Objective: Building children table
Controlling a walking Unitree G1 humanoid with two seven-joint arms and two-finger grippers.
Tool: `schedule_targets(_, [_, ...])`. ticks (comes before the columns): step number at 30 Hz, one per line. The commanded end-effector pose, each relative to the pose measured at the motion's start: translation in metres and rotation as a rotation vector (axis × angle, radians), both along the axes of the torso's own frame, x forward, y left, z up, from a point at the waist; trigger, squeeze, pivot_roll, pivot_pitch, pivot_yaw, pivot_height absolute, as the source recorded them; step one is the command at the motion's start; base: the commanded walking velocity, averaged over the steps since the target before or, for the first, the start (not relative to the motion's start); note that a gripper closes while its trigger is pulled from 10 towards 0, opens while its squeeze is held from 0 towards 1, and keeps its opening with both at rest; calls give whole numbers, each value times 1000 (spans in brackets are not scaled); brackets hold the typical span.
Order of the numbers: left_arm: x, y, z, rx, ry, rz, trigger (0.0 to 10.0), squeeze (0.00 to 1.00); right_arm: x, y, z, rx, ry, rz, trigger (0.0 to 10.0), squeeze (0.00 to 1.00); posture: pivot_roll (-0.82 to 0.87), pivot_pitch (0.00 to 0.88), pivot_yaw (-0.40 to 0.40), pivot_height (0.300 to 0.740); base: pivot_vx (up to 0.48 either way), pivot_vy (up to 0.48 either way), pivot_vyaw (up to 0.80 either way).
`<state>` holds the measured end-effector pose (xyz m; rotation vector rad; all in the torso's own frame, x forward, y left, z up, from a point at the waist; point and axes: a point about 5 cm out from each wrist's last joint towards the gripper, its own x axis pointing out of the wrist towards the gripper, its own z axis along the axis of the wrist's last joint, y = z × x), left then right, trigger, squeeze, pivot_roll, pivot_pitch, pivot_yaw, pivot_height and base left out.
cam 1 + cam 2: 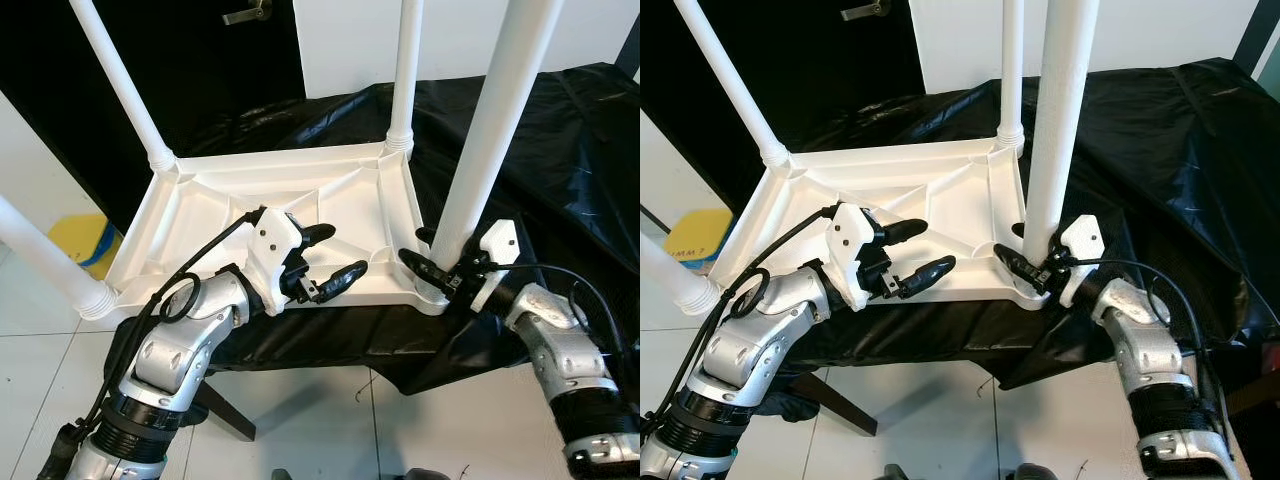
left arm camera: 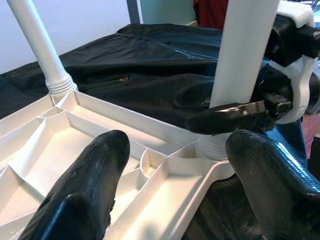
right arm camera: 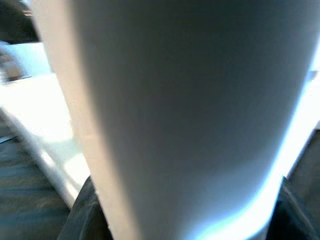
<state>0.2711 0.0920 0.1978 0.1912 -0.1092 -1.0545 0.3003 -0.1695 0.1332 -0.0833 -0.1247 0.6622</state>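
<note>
On the black-draped bench (image 1: 560, 150), the upturned white tabletop (image 1: 300, 200) lies; right gripper (image 1: 437, 262) clamps its near leg (image 1: 490, 140), left gripper (image 1: 325, 258) gapes above the ribs.

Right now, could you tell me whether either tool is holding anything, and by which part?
The right tool grips the near-right table leg at its base, just above the socket in the upturned tabletop. The left tool is open, holding nothing.

Both silver arms bent fwd, elbows low. Left claw (image 1: 322, 258) w/ black fingers spread wide, pointing right. Right claw (image 1: 432, 262) angled left, fingers closed around white table leg (image 1: 492, 140) near its base.
</note>
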Motion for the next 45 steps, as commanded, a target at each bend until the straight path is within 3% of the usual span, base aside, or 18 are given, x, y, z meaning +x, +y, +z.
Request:
schedule_targets(1, [-2,2,2,5,-4,-14,10000,0,-11,-11,-50,52,244,-184,10000,0,-79,81,99,740,0,0,0])
schedule_targets(3, [-3,2,2,4,-4,-13,10000,0,-14,-5,-52,39,207,-288,10000,0,-83,81,97,740,0,0,0])
schedule_targets(7, [-3,2,2,4,-4,-12,10000,0,-15,-4,-52,33,191,-337,10000,0,-83,81,97,740,0,0,0])
schedule_targets(11, [-3,0,2,-1,-4,-17,10000,0,-18,10,-46,67,148,-508,10000,0,-92,79,94,740,0,0,0])
schedule_targets(12, [-3,0,2,-1,-4,-17,10000,0,-18,10,-46,67,148,-508,10000,0,-92,79,94,740,0,0,0])
schedule_targets(15, [-3,-1,1,1,-6,-24,10000,0,-18,17,-43,70,165,-705,10000,0,-90,75,90,740,0,0,0])
schedule_targets(18, [-4,-1,2,1,-6,-25,10000,0,-21,24,-42,101,159,-754,10000,0,-85,73,87,740,0,0,0])
schedule_targets(24, [-5,0,1,1,-5,-24,10000,0,-27,36,-44,107,159,-768,10000,0,-78,72,84,740,0,0,0])
schedule_targets(30, [-6,1,1,5,-4,-23,10000,0,-27,34,-40,123,145,-808,10000,0,-77,70,83,740,0,0,0])
schedule_targets(32, [-6,1,1,6,-4,-23,10000,0,-27,36,-33,104,82,-792,10000,0,-77,69,83,740,0,0,0])
schedule_targets(35, [-6,1,1,7,-5,-22,10000,0,-31,44,-14,10,-119,-710,10000,0,-79,70,85,740,0,0,0])
schedule_targets(38, [-6,1,1,7,-6,-22,10000,0,-35,44,-13,-69,-208,-657,10000,0,-80,70,85,740,0,0,0])
schedule_targets(40, [-5,1,1,6,-6,-22,10000,0,-36,41,-14,-123,-253,-632,10000,0,-81,74,87,740,0,0,0])
schedule_targets(45, [-5,1,1,6,-7,-22,10000,0,-35,36,-15,-151,-273,-622,10000,0,-81,77,88,740,0,0,0])
